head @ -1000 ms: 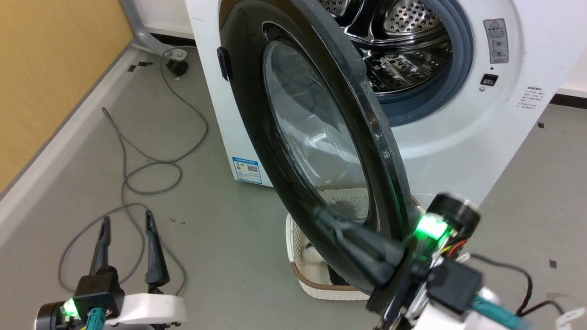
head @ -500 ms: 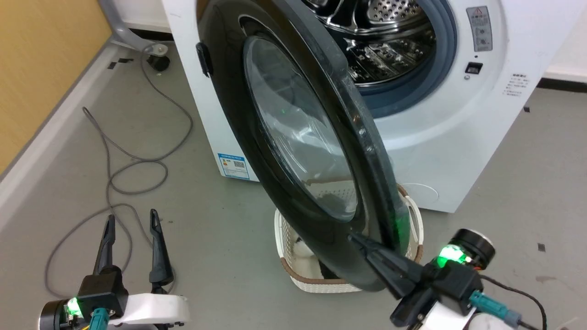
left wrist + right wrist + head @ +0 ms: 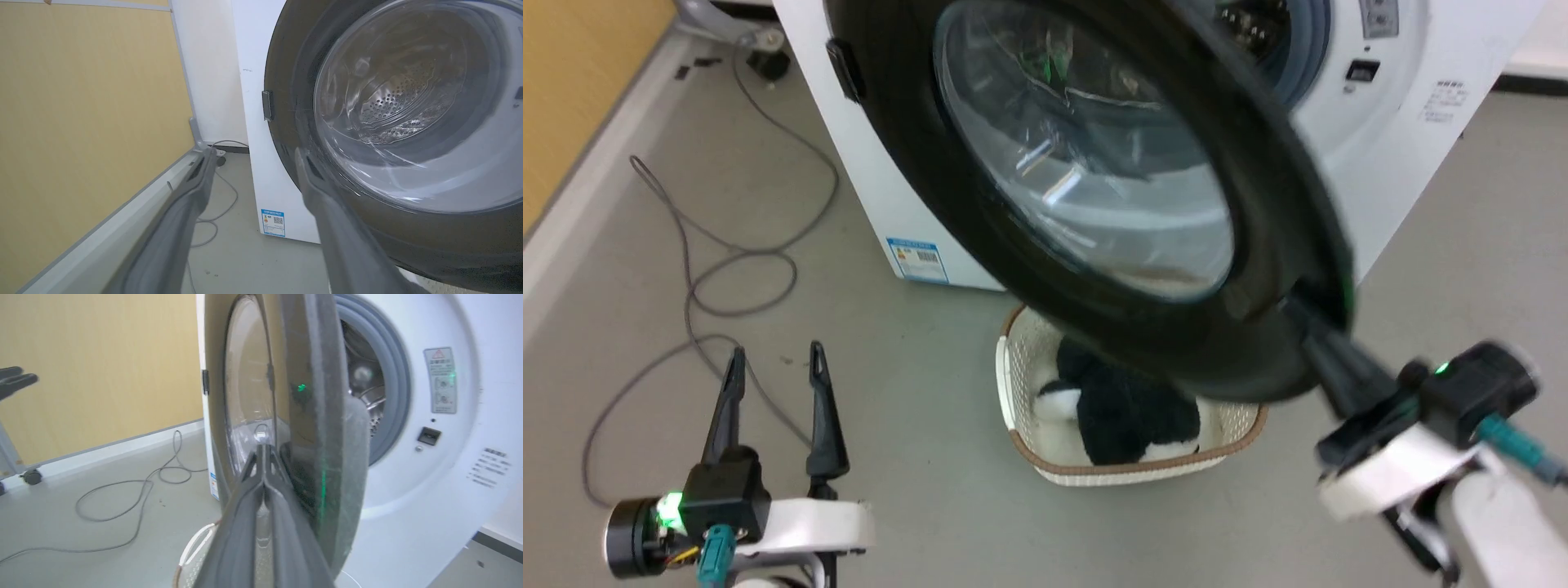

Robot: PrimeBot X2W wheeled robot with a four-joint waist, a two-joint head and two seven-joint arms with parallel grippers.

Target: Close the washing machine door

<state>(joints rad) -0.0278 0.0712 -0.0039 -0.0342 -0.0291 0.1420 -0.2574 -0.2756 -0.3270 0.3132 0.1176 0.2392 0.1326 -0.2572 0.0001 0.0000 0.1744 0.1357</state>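
Right claw [image 3: 1297,309], fingers pressed together, rests its tips on the glossy outer face of the washing machine door [image 3: 1094,163], which stands ajar from the washing machine [image 3: 1388,163]. Left claw [image 3: 776,363] hovers high above the floor, fingers apart and empty. Print on the blue label [image 3: 917,260] and grey warning sticker [image 3: 439,379] is too small to read.

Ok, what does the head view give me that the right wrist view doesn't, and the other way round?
Head view adds the black-and-white plush in the cream basket below the washing machine door, and the left gripper open over the floor. Right wrist view adds the door edge-on, with a gap between it and the grey-blue gasket, and the right gripper shut at the door's outer face. Shared: the door, the washing machine front and its latch slot.
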